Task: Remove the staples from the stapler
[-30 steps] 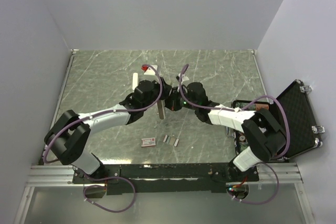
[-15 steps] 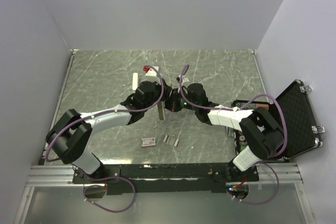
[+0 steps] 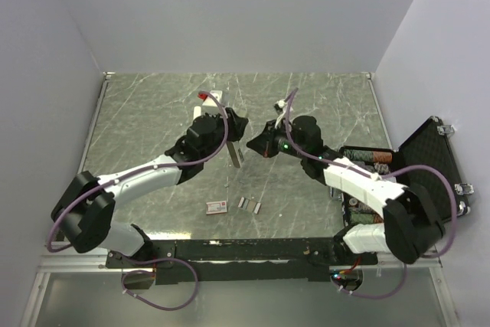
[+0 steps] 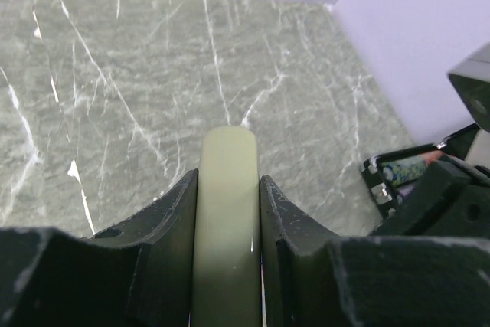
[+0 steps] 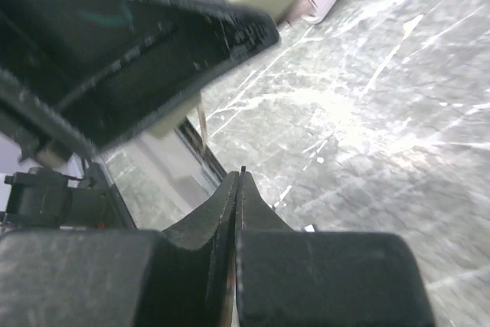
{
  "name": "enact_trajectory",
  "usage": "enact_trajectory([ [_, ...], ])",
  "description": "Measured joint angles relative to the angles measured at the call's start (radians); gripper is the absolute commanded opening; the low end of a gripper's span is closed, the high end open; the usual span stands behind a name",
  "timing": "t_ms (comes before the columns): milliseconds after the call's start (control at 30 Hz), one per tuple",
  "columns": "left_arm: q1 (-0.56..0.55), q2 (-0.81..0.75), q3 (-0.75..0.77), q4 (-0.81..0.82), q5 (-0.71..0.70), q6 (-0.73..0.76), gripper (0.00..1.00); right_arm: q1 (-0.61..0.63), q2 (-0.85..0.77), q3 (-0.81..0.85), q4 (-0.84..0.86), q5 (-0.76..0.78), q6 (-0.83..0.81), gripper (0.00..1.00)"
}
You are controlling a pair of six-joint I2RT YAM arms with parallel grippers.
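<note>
Nearest the arms, short grey staples (image 3: 242,203) lie on the worktop (image 3: 145,120) just right of a red-and-white box (image 3: 217,206). They are well apart from both tools and lie where they lay a second ago. Beyond them, at mid-worktop, the left tool (image 4: 227,189) pinches the stapler (image 3: 235,155) across its pale-green body. It holds the stapler off the worktop with its length hanging roughly upright. The change is on the right. A second ago the right tool (image 5: 238,181) was up against the stapler; it has now drawn back to the right, leaving a clear gap. Meanwhile the left arm has lifted the stapler slightly higher. The right tool's fingers are pressed together. The right wrist view shows a fine sliver at their tip, too small to tell whether it is a staple strip. This view also shows a thin pale strip hanging below the stapler, but what it is cannot be told. The separation suggests that a pulling stroke on the stapler has just ended. If the sliver is a strip, it would probably be set down with those already on the worktop; if not, the right tool would need to close in again. Whether the stapler is now empty cannot be seen. An open case (image 3: 432,166) stands at the right edge, and a small red-tipped item (image 3: 204,96) lies farthest back.
</note>
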State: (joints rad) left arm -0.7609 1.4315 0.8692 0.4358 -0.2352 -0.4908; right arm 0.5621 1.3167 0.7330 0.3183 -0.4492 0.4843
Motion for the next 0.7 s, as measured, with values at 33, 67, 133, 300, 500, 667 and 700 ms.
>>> enact_trajectory([
  [33,0.0,-0.011,0.0,0.0,-0.001,0.0,0.01,0.0,-0.025,0.0,-0.023,0.01,-0.012,0.0],
  [67,0.0,-0.022,0.0,-0.001,-0.003,0.001,0.01,0.0,-0.043,0.0,-0.042,0.017,-0.02,0.0],
  [133,0.0,-0.041,0.0,-0.004,-0.013,0.004,0.01,0.0,-0.089,0.0,-0.09,0.02,-0.038,0.0],
  [300,0.0,-0.074,0.009,-0.024,-0.037,0.012,0.01,0.016,-0.149,0.001,-0.166,-0.02,-0.047,0.0],
  [500,0.0,-0.077,0.041,-0.056,-0.05,0.027,0.01,0.118,-0.162,0.001,-0.175,-0.108,-0.024,0.0],
  [667,0.0,-0.093,0.047,-0.062,-0.035,0.027,0.01,0.183,-0.157,0.001,-0.151,-0.159,-0.005,0.0],
  [700,0.0,-0.098,0.048,-0.062,-0.028,0.027,0.01,0.189,-0.153,0.001,-0.146,-0.162,-0.003,0.0],
])
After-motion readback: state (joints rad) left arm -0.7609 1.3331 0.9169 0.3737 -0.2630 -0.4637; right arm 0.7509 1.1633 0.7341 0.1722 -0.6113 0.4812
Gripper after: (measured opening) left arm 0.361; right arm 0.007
